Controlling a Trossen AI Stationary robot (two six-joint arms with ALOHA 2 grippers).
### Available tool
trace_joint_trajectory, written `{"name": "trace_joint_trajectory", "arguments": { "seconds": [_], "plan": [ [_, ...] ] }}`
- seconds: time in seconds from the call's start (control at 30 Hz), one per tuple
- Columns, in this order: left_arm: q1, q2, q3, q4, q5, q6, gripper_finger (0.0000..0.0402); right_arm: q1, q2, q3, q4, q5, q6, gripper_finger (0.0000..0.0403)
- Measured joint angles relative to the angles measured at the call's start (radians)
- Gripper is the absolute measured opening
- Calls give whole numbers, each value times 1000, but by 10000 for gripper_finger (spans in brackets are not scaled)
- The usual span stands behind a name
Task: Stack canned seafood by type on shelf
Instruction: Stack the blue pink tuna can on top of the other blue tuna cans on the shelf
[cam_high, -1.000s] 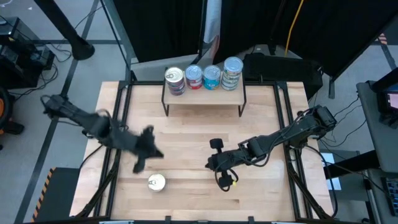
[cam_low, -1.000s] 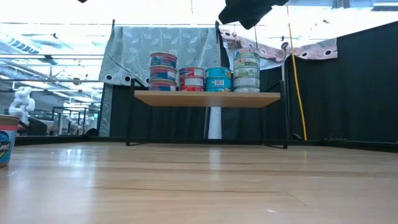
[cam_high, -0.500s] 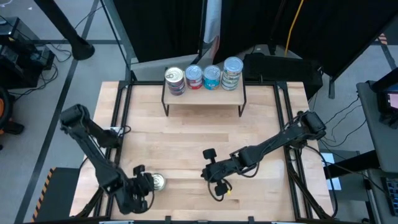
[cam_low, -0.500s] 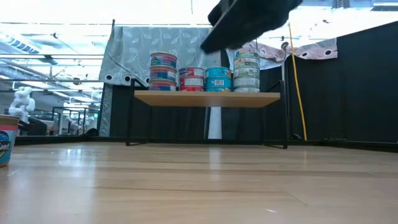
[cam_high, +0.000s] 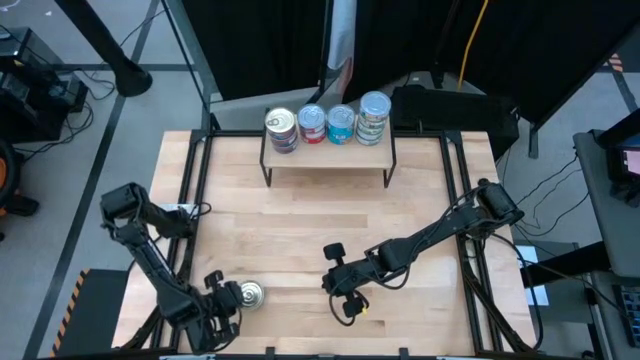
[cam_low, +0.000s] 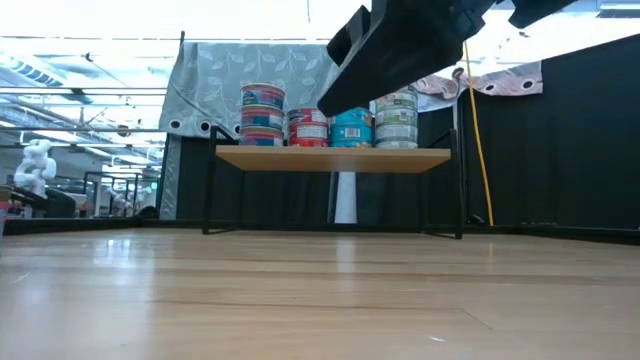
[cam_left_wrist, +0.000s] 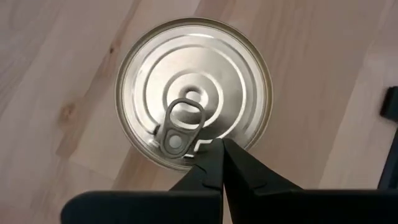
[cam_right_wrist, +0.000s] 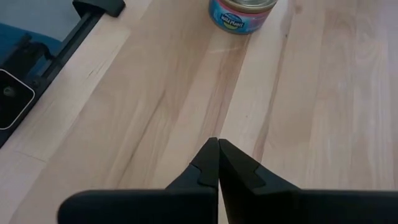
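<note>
**Closed jaws poised over the last loose tin**

The left gripper (cam_left_wrist: 221, 163) hung above the loose tin (cam_left_wrist: 194, 92), jaws pressed together on nothing, tips over its rim beside the pull tab (cam_left_wrist: 179, 126). The right gripper (cam_right_wrist: 218, 163), likewise closed and empty, hovered over bare table (cam_high: 300, 215) near centre. The tin lay near-left; four stacks (cam_high: 327, 122) stood on the far shelf (cam_high: 328, 149). Descending closed would likely shove or tip the tin rather than grasp it.

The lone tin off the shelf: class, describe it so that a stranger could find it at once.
Start at the wooden table and go to its near left corner, far from the shelf with its stacks. There one tin stands alone beside the shut left gripper, its plain silver ring-pull lid facing up.
</note>
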Motion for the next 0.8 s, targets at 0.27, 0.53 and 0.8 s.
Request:
{"name": "trace_joint_trajectory", "arguments": {
  "seconds": [0.27, 0.53, 0.8],
  "plan": [
    [-64, 31, 0, -23, -93, -108, 2, 0, -1, 0, -1, 0, -4, 0],
    [-134, 34, -3, -84, -150, -207, 2, 0, -1, 0, -2, -23, -8, 0],
    [-145, 34, 43, -160, -207, -217, 2, -1, -1, 0, -26, -23, -11, 0]
  ]
}}
